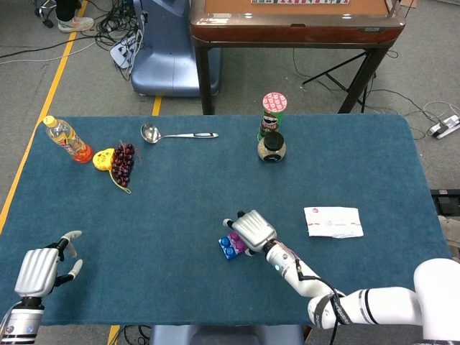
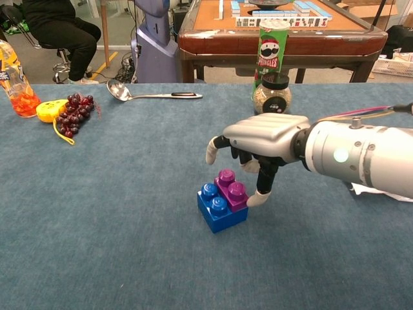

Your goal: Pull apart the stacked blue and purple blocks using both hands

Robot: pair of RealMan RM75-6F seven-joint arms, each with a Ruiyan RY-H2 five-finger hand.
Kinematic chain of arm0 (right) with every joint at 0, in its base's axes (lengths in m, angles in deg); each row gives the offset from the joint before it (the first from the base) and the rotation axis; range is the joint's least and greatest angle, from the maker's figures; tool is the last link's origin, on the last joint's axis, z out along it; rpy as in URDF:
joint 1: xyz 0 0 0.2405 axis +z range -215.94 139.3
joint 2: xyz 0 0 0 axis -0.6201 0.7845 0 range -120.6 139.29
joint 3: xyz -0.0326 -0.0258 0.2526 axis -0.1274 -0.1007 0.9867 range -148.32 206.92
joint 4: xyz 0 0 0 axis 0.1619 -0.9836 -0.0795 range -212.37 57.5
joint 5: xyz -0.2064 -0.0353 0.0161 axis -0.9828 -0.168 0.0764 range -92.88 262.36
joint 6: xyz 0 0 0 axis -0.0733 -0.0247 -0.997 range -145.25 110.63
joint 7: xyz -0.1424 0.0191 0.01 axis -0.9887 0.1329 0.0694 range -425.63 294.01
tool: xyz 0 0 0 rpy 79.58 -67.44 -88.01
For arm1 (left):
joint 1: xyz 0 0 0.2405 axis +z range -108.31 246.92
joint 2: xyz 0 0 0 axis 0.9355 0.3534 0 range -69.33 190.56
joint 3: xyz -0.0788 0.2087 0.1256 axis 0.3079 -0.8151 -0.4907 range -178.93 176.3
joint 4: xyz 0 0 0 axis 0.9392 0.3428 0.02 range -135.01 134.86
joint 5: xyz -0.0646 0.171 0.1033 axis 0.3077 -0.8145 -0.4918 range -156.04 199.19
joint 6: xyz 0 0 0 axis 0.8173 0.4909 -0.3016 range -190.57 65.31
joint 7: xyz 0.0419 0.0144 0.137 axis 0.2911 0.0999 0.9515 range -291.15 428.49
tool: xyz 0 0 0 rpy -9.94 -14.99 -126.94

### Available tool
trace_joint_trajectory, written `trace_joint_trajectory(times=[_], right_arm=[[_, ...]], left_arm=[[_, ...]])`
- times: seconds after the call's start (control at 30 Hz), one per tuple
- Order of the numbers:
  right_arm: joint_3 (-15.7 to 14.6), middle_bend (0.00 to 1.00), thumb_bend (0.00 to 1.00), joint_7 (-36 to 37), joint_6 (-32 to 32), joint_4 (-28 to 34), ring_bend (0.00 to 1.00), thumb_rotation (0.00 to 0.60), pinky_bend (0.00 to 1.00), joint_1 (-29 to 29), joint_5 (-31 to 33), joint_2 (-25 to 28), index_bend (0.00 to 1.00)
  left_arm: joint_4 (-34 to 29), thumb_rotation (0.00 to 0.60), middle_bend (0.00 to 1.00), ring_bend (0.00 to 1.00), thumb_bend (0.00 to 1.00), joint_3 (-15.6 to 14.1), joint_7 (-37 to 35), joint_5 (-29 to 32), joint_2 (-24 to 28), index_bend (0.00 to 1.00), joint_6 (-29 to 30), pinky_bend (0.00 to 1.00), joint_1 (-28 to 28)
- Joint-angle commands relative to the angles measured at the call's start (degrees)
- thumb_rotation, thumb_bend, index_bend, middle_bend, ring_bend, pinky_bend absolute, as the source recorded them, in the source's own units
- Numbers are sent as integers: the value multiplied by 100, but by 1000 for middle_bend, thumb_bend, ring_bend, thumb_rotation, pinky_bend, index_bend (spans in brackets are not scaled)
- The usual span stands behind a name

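Blocks: 2, stacked as 1 piece near the front middle of the table.
Blue block: the lower piece, 2 round studs showing on its left half.
Purple block: sits on the right half of the blue block, also 2 studs on top; smaller than the blue one.
Right hand: palm down above and just right of the stack, fingers curled downward and apart, holding nothing; 1 white fingertip hangs close beside the purple block, and contact cannot be told.
Left hand: at the front left corner of the table, well apart from the blocks, fingers loosely spread, nothing in it.
Bottle: 1, orange drink, far left.
Grapes: 1 dark bunch, touching 1 yellow object.
Ladle: 1, metal, at the far edge.
Pringles can: 1, upright, with 1 jar in front of it.
White packet: 1, flat, right of the hand.
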Motion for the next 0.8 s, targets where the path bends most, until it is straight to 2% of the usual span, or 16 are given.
trace_joint_trajectory(times=[0.03,0.33,0.8], right_arm=[[-40,1000,0,-11,-13,-19,993,600,1000,67,84,-17,262],[-153,1000,0,-101,0,-18,993,600,1000,300,435,-12,267],[-287,1000,21,-57,-118,52,993,600,1000,492,639,24,396]], left_arm=[[-3,600,522,577,333,-1,3,-4,3,300,-2,812,-3],[-27,600,522,578,333,-15,36,-25,-2,300,-4,812,-4],[-13,600,522,578,333,-26,31,-35,-26,300,-7,812,-1]])
